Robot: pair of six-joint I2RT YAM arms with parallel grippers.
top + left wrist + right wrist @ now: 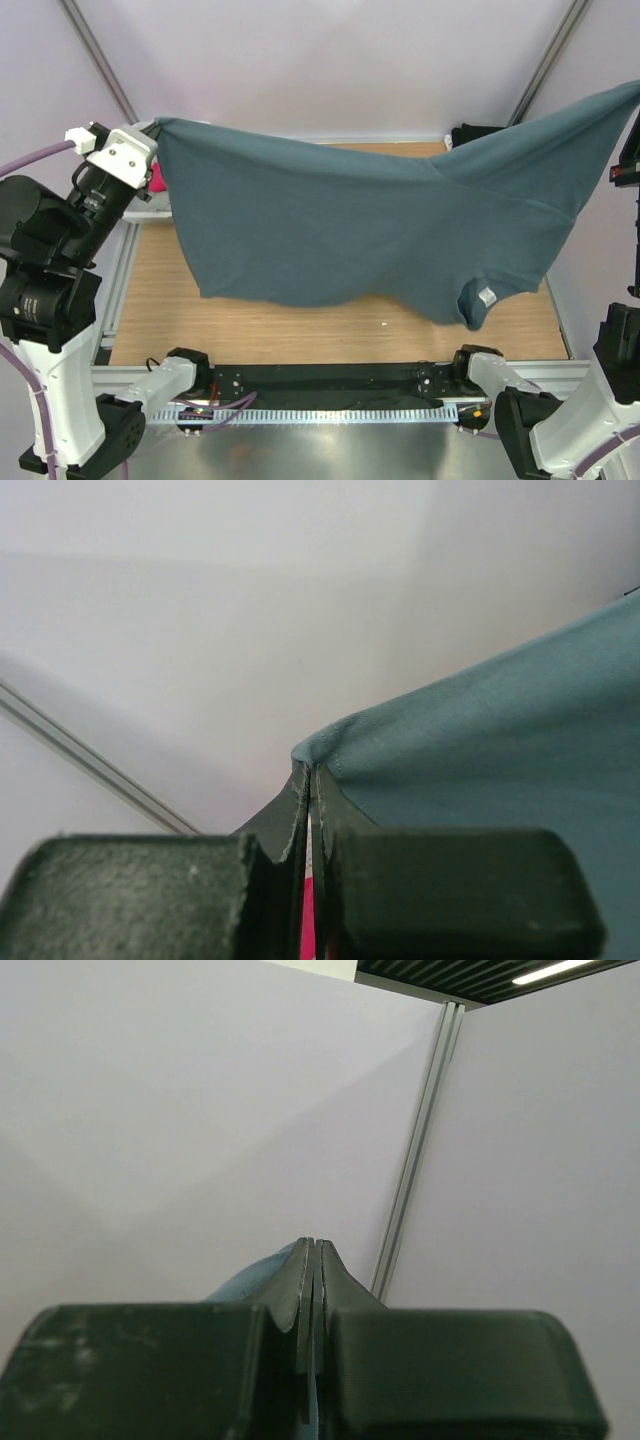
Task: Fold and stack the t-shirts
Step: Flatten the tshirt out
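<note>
A blue-grey tee (340, 220) hangs stretched in mid-air over the wooden table (300, 335). The L gripper (310, 772) is clenched on one hem corner at upper left, and the R gripper (313, 1245) is pinched tight on the same cloth at far right. A small white tag (487, 296) shows on the drooping fold at lower right, its print too small to read, and a bit of pink cloth (157, 178) peeks out behind the L arm.
</note>
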